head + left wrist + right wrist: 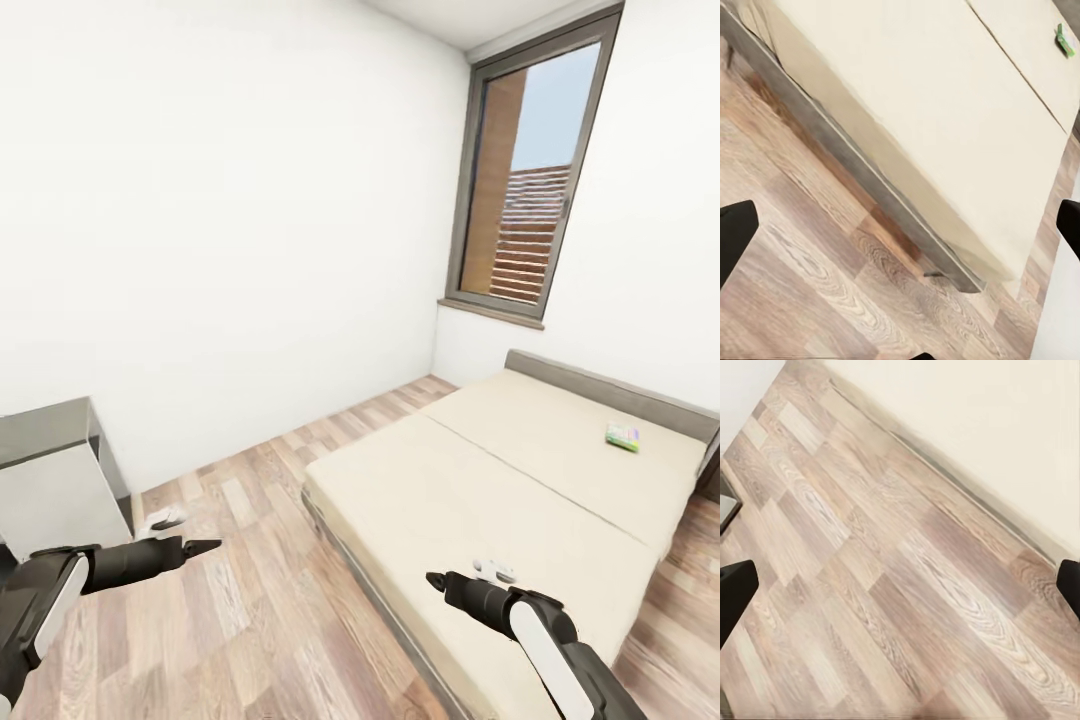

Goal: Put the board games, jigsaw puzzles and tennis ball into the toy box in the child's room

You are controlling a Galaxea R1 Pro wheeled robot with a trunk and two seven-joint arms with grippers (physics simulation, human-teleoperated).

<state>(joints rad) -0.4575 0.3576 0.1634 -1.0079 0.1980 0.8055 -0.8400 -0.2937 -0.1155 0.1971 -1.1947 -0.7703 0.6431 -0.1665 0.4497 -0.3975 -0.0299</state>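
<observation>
Board game [623,437], white-and-green, lies far right on the bed [470,490], well beyond the right end effector [434,579], the nearer one; both it and the left end effector [212,546] stand wide and empty.

The bed [520,480] is set on the wood floor [240,620] to the right of the head view, its headboard [610,390] placed against the right-hand wall below the window [525,180]. One board game [622,436] is laid flat on the bed near the headboard, well apart from the foot end. A low unit [55,480] is placed at the far left against the back wall, with open floor between it and the bed. The left gripper [185,548] is held over the floor, just right of the unit. The right gripper [437,579] is held over the bed's near corner. In the left wrist view, the board game [1064,40] is seen at the far end of the bed [922,112].
</observation>
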